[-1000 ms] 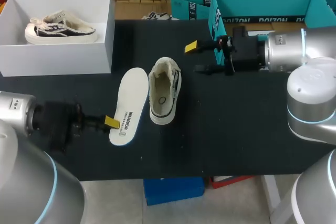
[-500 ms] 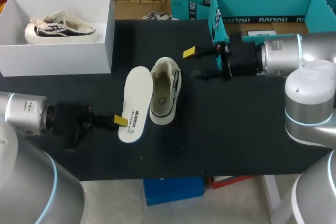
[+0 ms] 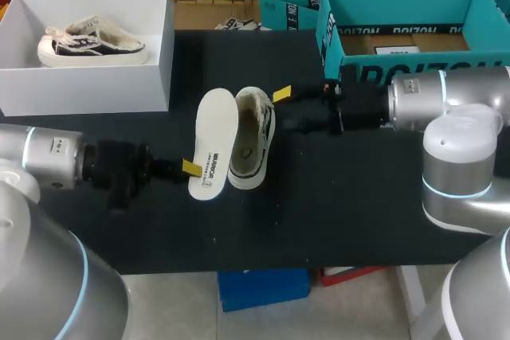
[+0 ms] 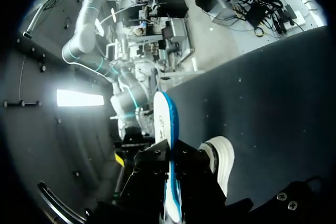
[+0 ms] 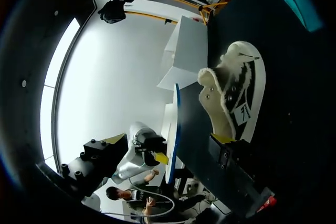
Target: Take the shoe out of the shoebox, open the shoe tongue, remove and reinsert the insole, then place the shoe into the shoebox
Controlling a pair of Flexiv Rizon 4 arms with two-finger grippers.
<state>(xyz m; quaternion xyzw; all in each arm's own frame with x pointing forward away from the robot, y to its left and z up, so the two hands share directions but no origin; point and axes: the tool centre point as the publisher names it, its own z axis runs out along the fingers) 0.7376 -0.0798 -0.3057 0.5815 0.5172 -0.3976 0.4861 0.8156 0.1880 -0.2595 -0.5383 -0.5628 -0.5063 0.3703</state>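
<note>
The left arm [image 3: 48, 166] and right arm [image 3: 422, 105] stretch low and level toward each other, with the shoe [image 3: 252, 138] upright between them, outside the shoebox [image 3: 88, 89]. The left gripper [image 3: 190, 168] clamps the near end of the insole [image 3: 213, 139], holding it flat just beside the shoe. The right gripper [image 3: 284, 109] gapes open at the shoe's other side.

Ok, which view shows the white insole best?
The head view: the flat white insole shows its whole printed face, beside the white fleece-lined shoe, with one end in the left pincer. Both wrist views show it only edge-on, as a thin strip.
</note>
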